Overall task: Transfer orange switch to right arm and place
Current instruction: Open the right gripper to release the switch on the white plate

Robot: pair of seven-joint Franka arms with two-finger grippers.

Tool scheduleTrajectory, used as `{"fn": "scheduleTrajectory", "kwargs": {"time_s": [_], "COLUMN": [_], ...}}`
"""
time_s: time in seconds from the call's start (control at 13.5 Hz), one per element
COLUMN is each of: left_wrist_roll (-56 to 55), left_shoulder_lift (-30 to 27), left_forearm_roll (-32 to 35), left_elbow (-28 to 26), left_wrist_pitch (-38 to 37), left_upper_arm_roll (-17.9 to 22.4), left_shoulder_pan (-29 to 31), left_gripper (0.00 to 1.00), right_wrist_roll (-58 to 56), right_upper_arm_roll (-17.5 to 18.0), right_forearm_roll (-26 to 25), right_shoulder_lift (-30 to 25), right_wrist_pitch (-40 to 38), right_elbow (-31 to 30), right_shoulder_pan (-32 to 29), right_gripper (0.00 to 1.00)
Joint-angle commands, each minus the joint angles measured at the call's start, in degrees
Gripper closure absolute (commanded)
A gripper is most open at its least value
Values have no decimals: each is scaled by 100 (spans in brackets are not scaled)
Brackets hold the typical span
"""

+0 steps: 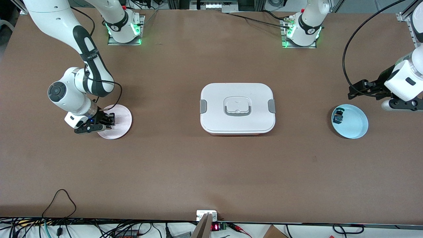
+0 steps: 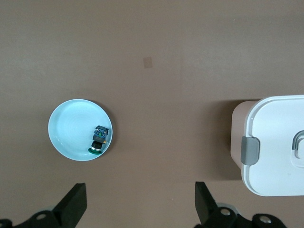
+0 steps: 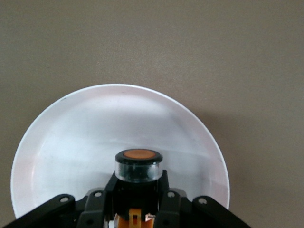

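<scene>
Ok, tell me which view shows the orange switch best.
The right wrist view: the orange switch fills the foreground over the pink plate. The front view hides it at the right gripper; the left wrist view misses it.

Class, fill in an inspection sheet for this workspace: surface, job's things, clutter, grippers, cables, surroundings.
Surface: brown table, with small marks.
Job's things: orange switch in the right gripper, over the pink plate.
Clutter: white lidded box mid-table; green-blue switch in the blue plate.
Grippers: right shut on the switch; left gripper open, waiting beside the blue plate.
Cables: black loops at the table's near edge.
Surroundings: robot bases and metal rails at the far edge, wires and electronics beyond the near edge.
</scene>
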Motion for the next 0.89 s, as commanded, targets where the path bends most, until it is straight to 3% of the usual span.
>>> {"fn": "scheduleTrajectory", "kwargs": {"time_s": [0.0,0.07,0.22,0.3,0.52,0.82], "left_wrist_roll": [139,139,139,139,139,139], "left_shoulder_lift": [-261,-296,-314,-331,-437,-489], "left_forearm_roll": [120,120,120,120,103,41], "left_elbow": [-189,-197,-215,-232,-390,-426], "left_wrist_pitch": [-178,-250,-250,-250,-242,83], "left_upper_arm_roll": [-83,-92,-83,-74,-83,-118], "left_shoulder_pan": [54,54,63,80,212,248], "left_gripper": [0,0,0,0,0,0], "right_wrist_roll": [-68,-68,-68,-68,-68,-76], "right_upper_arm_roll": [23,23,23,23,23,-12], "right_forearm_roll": [144,144,153,153,267,267], "right_shoulder_lift": [62,62,45,19,-209,-1008], "right_wrist_pitch": [42,42,51,51,-28,-834], "right_elbow": [83,83,83,83,75,136], "right_shoulder_pan": [26,26,35,26,61,61], "right_gripper": [69,62,11,0,0,0]}}
